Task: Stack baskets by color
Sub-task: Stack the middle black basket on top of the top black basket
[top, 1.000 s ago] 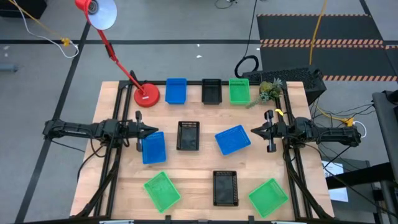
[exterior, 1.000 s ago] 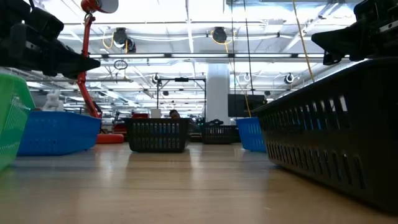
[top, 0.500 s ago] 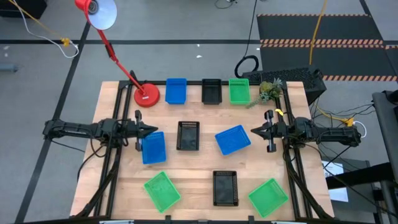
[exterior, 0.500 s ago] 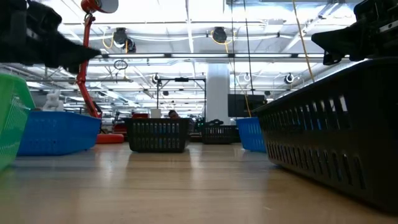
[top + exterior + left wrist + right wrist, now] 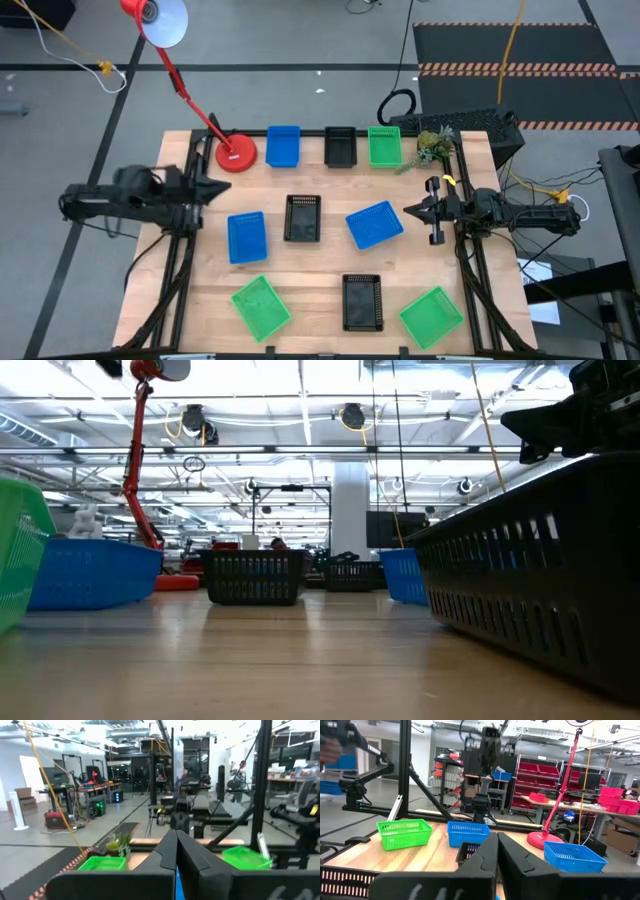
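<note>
Along the near edge, a green basket (image 5: 261,306), a black basket (image 5: 362,301) and another green one (image 5: 432,316) are lying. Mid-table, two blue baskets (image 5: 246,237) are flanking a black one. The left gripper (image 5: 218,187) and right gripper (image 5: 408,211) are hovering at the sides, fingers pressed together (holding nothing). Three more baskets (image 5: 340,147) are lining the far edge.

Bright, even indoor light, softest in the left wrist view.
Ceiling lights (image 5: 352,415) glare white in the low view; the near black basket (image 5: 540,570) looms unfocused; shadows on the table (image 5: 320,275) are faint.
</note>
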